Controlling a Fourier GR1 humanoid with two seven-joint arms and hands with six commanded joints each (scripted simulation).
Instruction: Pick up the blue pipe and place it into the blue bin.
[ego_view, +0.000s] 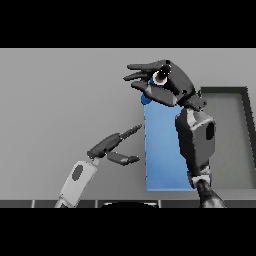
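Right hand over the far end of the blue bin, blue pipe under its fingers

The grey counter (60, 110) carries the blue bin (162, 150). At the bin's far end the right hand (167, 82) curls round the blue pipe (146, 97). The left hand (112, 147), fingers relaxed and empty, hovers just left of the bin.

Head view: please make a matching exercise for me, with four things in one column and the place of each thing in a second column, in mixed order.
Things:
1. left hand
2. right hand
3. grey tray
4. dark blue piece

Places:
A. at the view's right side
B. peeking out under the right hand
C. left of the light blue rectangle
D. over the rectangle's far end

Pairs: 1-C, 2-D, 3-A, 4-B
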